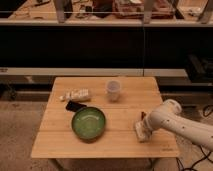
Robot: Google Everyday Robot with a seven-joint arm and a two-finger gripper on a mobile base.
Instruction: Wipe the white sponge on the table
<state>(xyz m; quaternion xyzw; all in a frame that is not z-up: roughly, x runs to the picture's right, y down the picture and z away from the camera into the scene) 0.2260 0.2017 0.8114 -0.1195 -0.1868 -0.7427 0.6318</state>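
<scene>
The white sponge (140, 131) is a small off-white block lying on the light wooden table (60, 144), near its right front part. My gripper (142, 125) comes in from the right on a white arm (175, 122). It is closed on the sponge and presses it against the tabletop. The arm's end hides the top of the sponge.
A green bowl (89, 122) sits at the table's front middle. A black flat object (75, 106) and a white tube with markings (76, 94) lie behind it to the left. A translucent white cup (114, 90) stands at the back middle. The table's right edge is close to the sponge.
</scene>
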